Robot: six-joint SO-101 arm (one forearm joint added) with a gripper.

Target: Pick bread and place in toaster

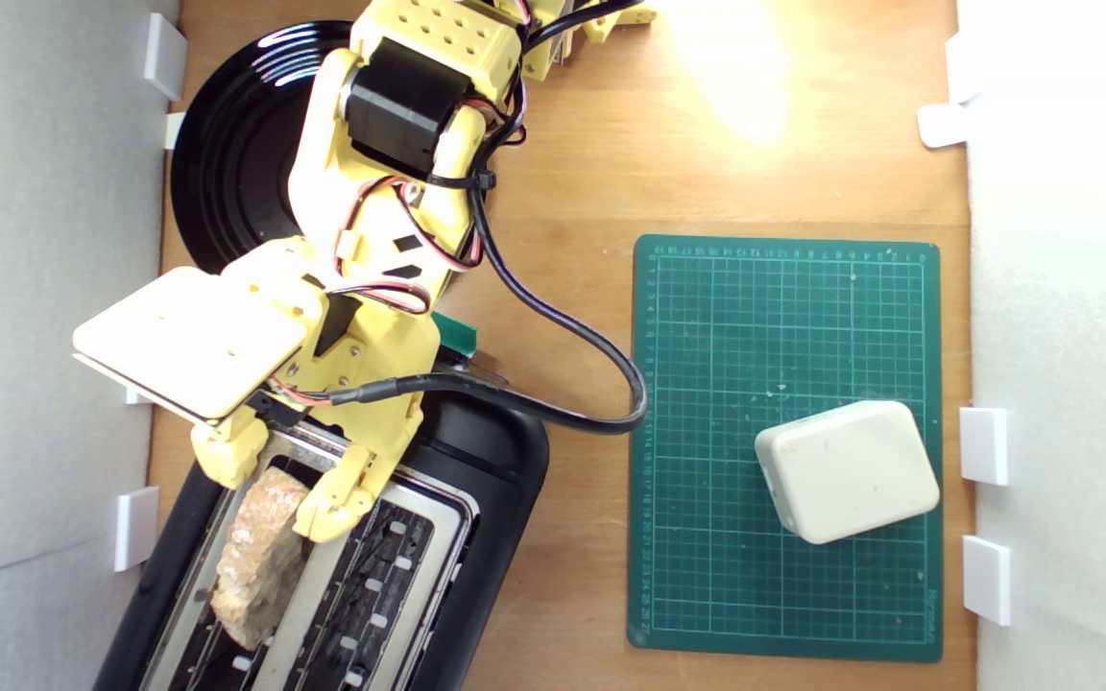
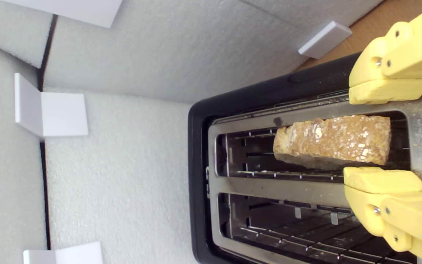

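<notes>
**Bread seated in the toaster slot, jaws released**

Bread [image 1: 260,557] standing crust-up in the toaster [image 1: 505,480] slot nearer the exterior view's left, lower part sunk between the wire guides, top edge proud of the silver plate; second slot bare. Gripper [image 1: 284,485] poised directly above that slot, jaws apart and straddling the near end of the slice, one fingertip [image 2: 387,90] over the outer rim, the other over the strip between the slots, a visible gap on both sides in the wrist view. Nothing gripped: slice carried by the slot alone. Jaw spread probably kept wide to clear the crust on withdrawal. Placement judged essentially complete. Teal lever [image 1: 457,334] partly hidden beneath the arm. Black plate [image 1: 227,163] close to the toaster's upper end, green cutting mat [image 1: 707,576] and cream block [image 1: 846,485] well apart from the toaster, uninvolved.
</notes>
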